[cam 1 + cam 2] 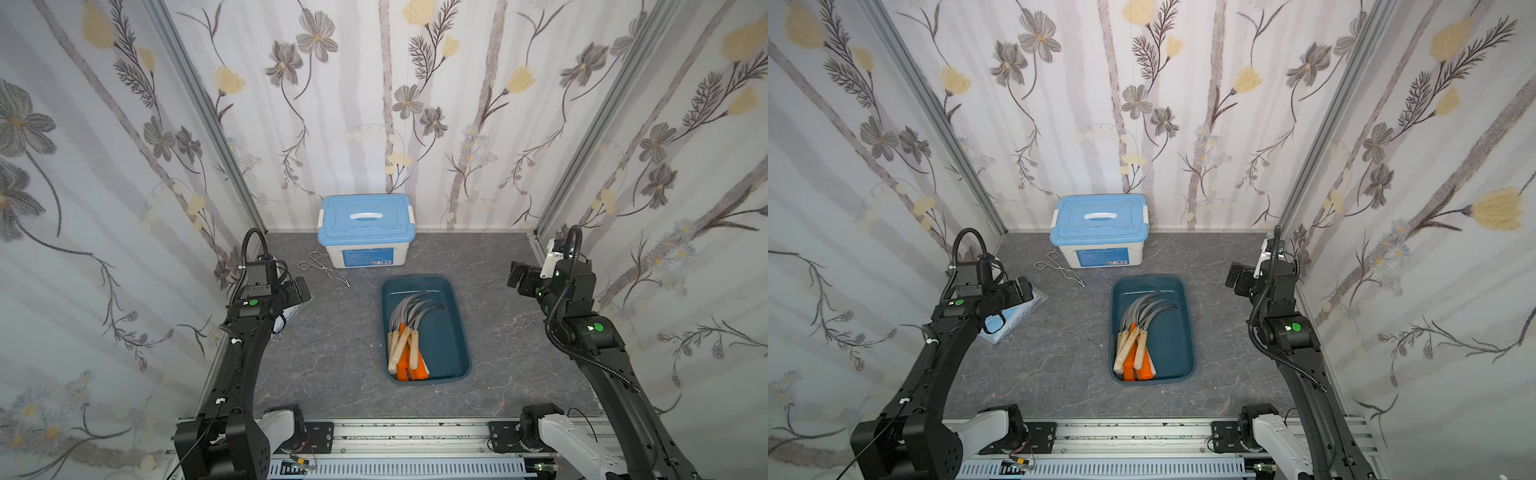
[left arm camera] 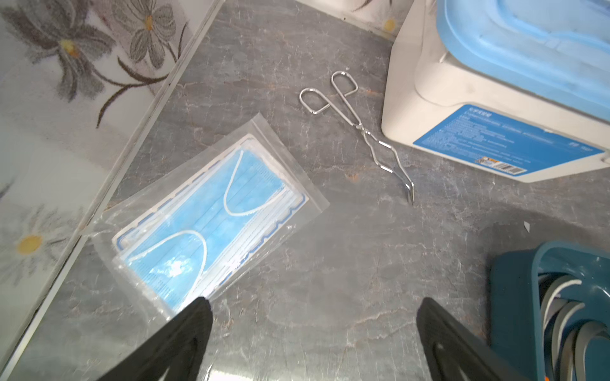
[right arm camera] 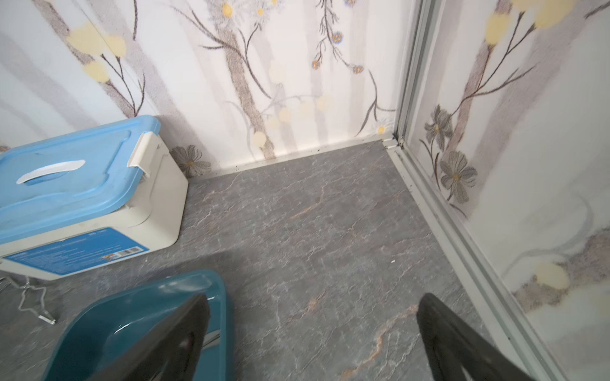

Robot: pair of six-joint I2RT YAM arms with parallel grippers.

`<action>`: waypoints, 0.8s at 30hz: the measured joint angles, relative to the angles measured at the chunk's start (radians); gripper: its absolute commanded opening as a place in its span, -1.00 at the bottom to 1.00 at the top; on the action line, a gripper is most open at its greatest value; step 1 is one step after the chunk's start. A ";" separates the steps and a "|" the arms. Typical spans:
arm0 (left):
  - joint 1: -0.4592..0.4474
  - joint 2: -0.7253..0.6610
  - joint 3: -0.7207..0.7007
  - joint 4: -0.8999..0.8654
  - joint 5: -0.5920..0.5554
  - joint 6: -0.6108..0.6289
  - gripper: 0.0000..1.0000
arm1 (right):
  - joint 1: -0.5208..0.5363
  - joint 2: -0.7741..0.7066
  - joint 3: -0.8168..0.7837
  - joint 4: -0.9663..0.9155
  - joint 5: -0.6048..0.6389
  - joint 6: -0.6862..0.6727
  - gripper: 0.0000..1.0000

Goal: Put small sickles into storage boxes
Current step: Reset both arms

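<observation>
In both top views the small sickles (image 1: 409, 328) lie heaped in the one teal storage box (image 1: 455, 320), mid-worktop (image 1: 332, 353); none lies outside it. I count at least three wooden handles and two orange, and the heap hides the rest. There is one white lidded box (image 1: 365, 249) and one pair of tongs (image 1: 324, 268). The left wrist view shows the left gripper (image 2: 312, 303) wide and empty near one mask packet (image 2: 211, 217). In the right wrist view the right gripper (image 3: 313, 300) is likewise wide and empty. An inward sweep could clip the box rim and spill the crossed blades.

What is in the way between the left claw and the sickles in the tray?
Nothing visible. Only bare grey table lies between the open left claw and the sickles, which lie inside the teal tray. The wire tongs lie further back, beside the white box.
</observation>
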 measured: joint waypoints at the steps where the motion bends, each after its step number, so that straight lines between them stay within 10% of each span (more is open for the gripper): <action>1: 0.000 0.007 -0.026 0.055 -0.003 0.000 1.00 | -0.013 -0.005 -0.023 0.040 0.002 -0.016 0.99; 24: -0.061 0.151 -0.533 0.982 -0.079 0.103 1.00 | -0.266 0.069 -0.421 0.648 -0.014 -0.072 0.99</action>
